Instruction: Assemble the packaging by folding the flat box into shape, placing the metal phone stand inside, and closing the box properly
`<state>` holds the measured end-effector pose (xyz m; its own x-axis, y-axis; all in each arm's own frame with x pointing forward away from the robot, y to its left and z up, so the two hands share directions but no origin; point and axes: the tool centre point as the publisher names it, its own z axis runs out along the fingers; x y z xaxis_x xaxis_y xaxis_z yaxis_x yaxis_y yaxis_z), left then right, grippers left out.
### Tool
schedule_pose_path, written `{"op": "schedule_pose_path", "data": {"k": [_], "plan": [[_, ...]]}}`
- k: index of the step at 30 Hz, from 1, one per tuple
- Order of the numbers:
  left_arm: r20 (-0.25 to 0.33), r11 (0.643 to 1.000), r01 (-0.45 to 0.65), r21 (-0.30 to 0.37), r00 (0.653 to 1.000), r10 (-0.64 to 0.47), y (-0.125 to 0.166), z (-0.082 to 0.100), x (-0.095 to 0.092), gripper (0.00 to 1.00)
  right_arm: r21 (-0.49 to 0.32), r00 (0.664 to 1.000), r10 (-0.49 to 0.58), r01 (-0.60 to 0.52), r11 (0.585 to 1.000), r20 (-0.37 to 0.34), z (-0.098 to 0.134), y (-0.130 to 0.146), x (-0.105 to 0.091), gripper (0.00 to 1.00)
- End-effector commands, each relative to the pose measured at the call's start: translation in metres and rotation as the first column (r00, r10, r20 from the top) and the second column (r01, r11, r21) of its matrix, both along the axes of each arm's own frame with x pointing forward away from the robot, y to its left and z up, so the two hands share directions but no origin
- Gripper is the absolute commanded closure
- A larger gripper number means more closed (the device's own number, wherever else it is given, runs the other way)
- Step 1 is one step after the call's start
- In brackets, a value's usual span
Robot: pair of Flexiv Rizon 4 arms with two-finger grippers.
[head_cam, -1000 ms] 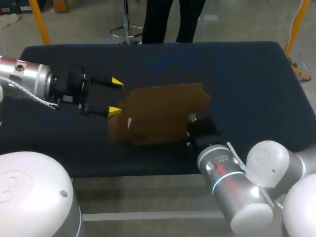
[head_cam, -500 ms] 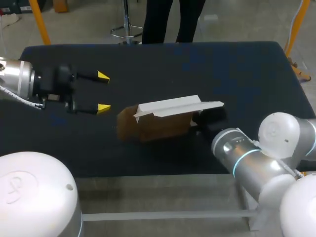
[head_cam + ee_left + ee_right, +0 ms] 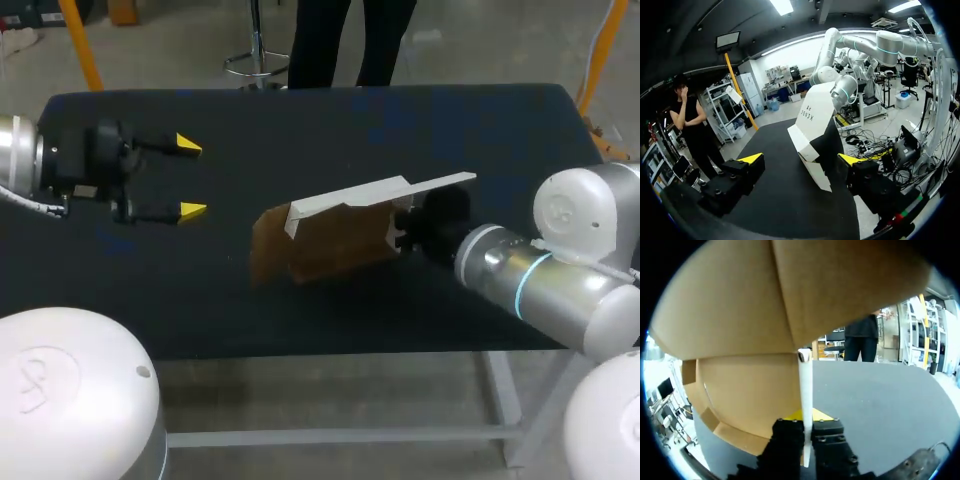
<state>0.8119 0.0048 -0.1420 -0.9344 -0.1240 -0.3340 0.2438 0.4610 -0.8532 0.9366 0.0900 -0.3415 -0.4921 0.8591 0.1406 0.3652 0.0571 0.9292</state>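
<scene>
The flat cardboard box (image 3: 325, 240), brown on one face and white on the other, stands tilted on edge at the middle of the black table (image 3: 300, 120). My right gripper (image 3: 405, 228) is shut on its right end. In the right wrist view a white-edged panel of the box (image 3: 735, 375) runs between the shut fingers of the right gripper (image 3: 807, 432). My left gripper (image 3: 188, 178) hovers open to the left of the box, apart from it. In the left wrist view the box (image 3: 815, 117) stands ahead of the open left gripper (image 3: 801, 160). No metal phone stand shows in any view.
Black cloth covers the table, with bare cloth around the box. The table's front edge (image 3: 300, 345) runs just below the box. My right arm's elbow (image 3: 560, 285) hangs over the front right corner.
The right gripper has swung the box from lying flat up onto its edge and carried it a little to the right. The left gripper has drawn back to the left, still open.
</scene>
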Motion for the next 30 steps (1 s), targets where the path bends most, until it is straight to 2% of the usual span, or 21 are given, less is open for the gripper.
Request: {"op": "schedule_pose_path", "data": {"k": [1, 15, 19, 30], "plan": [[-0.013, 1.0, 0.022, 0.015, 1.0, -0.021, 0.007, 0.008, 0.005, 0.0, 0.116, 0.959, 0.284, -0.28, 0.953, -0.021, 0.001, -0.002, 0.008, 1.0], [-0.04, 0.996, 0.073, 0.054, 0.997, -0.07, 0.023, 0.025, 0.021, 0.0, 0.152, 0.919, 0.38, -0.362, 0.92, -0.109, 0.008, -0.003, 0.02, 1.0], [-0.052, 0.994, 0.094, 0.056, 0.994, -0.091, 0.026, 0.028, 0.026, 0.0, 0.158, 0.908, 0.389, -0.366, 0.917, -0.156, 0.01, -0.001, 0.022, 1.0], [-0.081, 0.989, 0.145, 0.037, 0.987, -0.141, 0.036, 0.031, 0.035, 0.0, 0.156, 0.866, 0.357, -0.322, 0.934, -0.35, 0.006, 0.006, 0.023, 1.0]]}}
